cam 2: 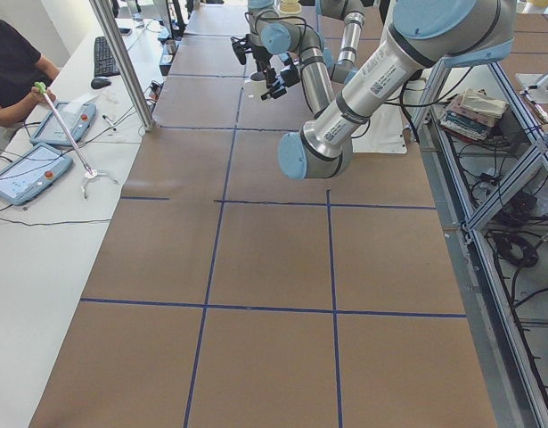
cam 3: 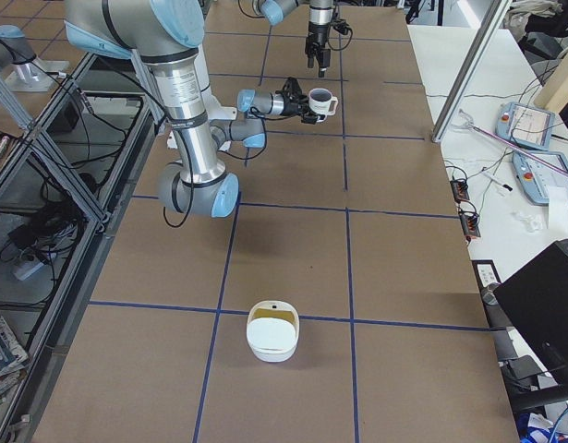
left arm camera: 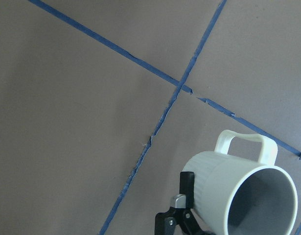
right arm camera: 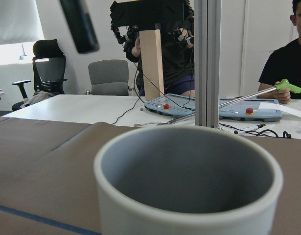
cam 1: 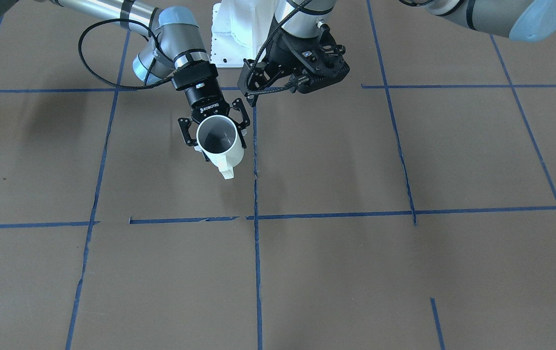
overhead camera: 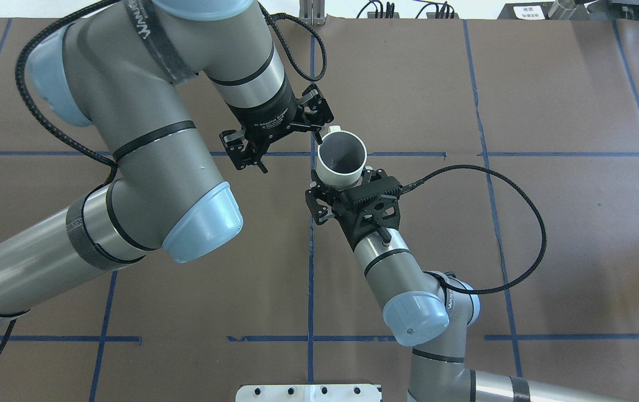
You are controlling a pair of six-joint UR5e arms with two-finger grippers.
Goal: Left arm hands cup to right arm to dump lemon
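The white smooth cup (cam 1: 227, 156) is held above the table's middle, mouth up, handle pointing away from the robot. My right gripper (cam 1: 216, 132), marked ROBOTIQ, is shut on the cup's sides; it shows from above (overhead camera: 343, 184) under the cup (overhead camera: 339, 176). My left gripper (overhead camera: 289, 149) is open and empty, just left of the cup, not touching it. The left wrist view shows the cup (left arm camera: 223, 188) with one right finger (left arm camera: 187, 188) on it. The right wrist view shows the cup's rim (right arm camera: 140, 215) close up. No lemon shows; the cup's inside looks grey.
A white bowl (cam 3: 272, 330) with a yellowish inside sits on the table toward my right end. Blue tape lines (cam 1: 256, 253) cross the brown table. An operator (cam 2: 11, 67) sits beside the table with a grabber stick.
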